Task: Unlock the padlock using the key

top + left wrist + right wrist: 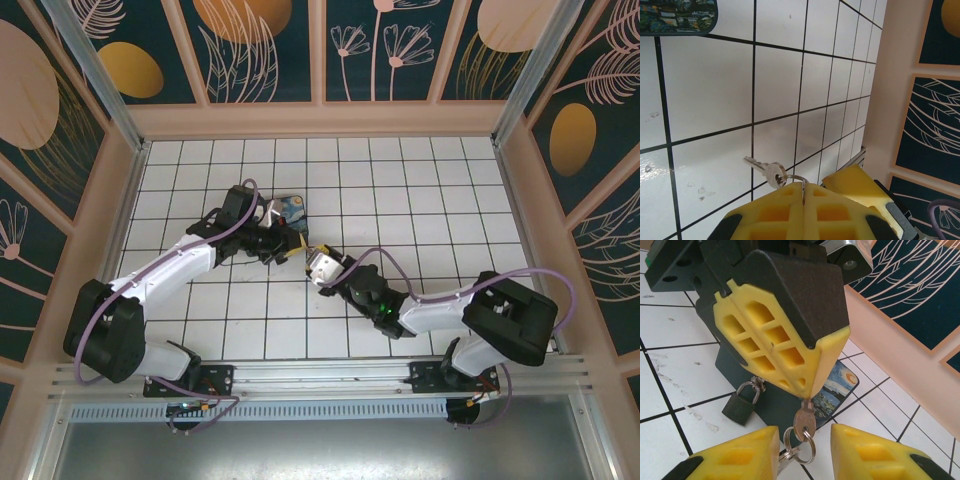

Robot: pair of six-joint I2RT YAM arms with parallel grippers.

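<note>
The small dark padlock [742, 402] hangs by its silvery shackle from the front of the dark box, low against the tiles. My left gripper [807, 395] is shut on the blade of the key [804, 421], whose head hangs down from the yellow tips with a split ring [800, 446] through it. From the left wrist, my left gripper [803, 186] shows the ring poking out of its seam and a second key [765, 169] dangling from it. My right gripper [805, 434] is open, one finger on each side of the ring. From above, the left gripper [297, 243] and right gripper [318, 262] meet mid-table.
The starry-night painted box [840, 385] lies just behind the left gripper, also visible as the box [290, 208] from above. The peach side wall [900, 335] rises to the right. White tiles [420, 200] stretch out toward the back and right.
</note>
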